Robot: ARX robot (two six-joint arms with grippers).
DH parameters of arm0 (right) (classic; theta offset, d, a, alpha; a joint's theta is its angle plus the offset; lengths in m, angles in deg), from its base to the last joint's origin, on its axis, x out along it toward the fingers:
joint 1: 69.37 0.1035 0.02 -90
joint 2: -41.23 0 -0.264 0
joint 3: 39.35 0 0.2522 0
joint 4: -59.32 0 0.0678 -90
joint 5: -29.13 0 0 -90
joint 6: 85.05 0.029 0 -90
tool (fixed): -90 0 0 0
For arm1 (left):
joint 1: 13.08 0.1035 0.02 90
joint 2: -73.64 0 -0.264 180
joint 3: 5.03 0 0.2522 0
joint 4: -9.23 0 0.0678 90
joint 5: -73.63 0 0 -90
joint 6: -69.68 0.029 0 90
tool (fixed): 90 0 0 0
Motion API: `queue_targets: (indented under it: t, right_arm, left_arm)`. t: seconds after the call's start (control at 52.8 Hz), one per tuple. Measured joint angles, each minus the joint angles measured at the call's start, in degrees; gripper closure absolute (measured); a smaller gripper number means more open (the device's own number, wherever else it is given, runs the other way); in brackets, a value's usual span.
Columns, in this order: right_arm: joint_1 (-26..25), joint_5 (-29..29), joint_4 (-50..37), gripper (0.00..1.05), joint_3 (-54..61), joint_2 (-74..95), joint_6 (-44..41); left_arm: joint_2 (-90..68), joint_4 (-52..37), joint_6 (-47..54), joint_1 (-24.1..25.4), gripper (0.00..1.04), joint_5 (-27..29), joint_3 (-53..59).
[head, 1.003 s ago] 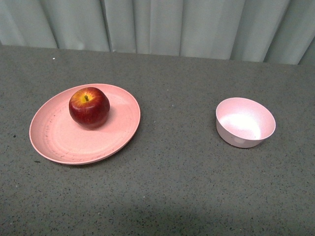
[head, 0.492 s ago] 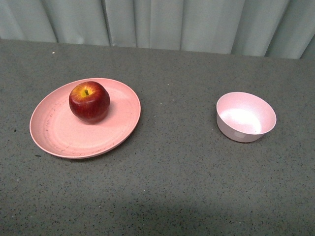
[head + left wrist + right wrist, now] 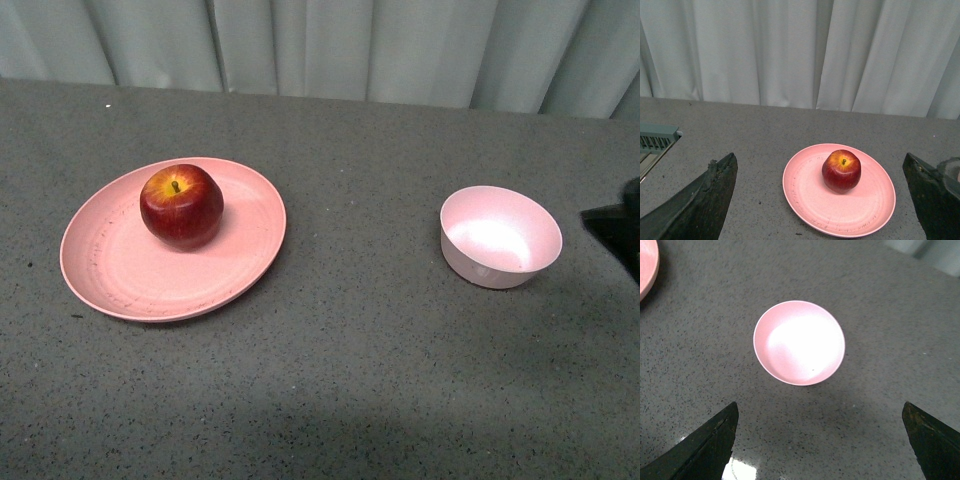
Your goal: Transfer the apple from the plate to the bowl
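The dark-red apple sits upright on the far part of the salmon-pink plate, on the left of the table. The small pale pink bowl stands empty on the right. My left gripper is open and empty, held above the table short of the plate, with the apple framed between its fingers. My right gripper is open and empty above the table, with the bowl just beyond its fingertips. A dark part of my right arm shows at the right edge.
The table top is dark speckled grey. A pale curtain hangs behind its far edge. A grey slotted part shows at the table's side in the left wrist view. The plate's rim shows in a corner of the right wrist view.
The plate, apple and bowl sit slightly higher in the front view, as the camera's aim shifted. A dark part of my right arm has come in at the right edge.
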Motion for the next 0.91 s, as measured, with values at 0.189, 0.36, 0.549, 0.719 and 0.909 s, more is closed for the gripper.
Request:
queue_targets:
  t: [0.189, 0.36, 0.549, 0.719, 0.909]
  right_arm:
    - [1.4, -1.6, 3.0, 0.09, -10.4, 16.9, -1.8]
    - [2.1, -2.6, 4.9, 0.09, -16.7, 26.7, -2.6]
    - [3.1, -3.0, 7.0, 0.09, -23.7, 35.6, -3.5]
    - [3.8, -2.7, 7.0, 0.09, -27.5, 40.1, -4.2]
    - [4.5, -2.3, 8.3, 0.09, -31.5, 44.2, -5.4]
  left_arm:
    - [0.0, 0.0, 0.0, 0.0, 0.07, 0.0, 0.0]
    - [0.0, 0.0, 0.0, 0.0, 0.07, 0.0, 0.0]
    - [0.0, 0.0, 0.0, 0.0, 0.07, 0.0, 0.0]
    - [0.0, 0.0, 0.0, 0.0, 0.07, 0.0, 0.0]
    - [0.0, 0.0, 0.0, 0.0, 0.07, 0.0, 0.0]
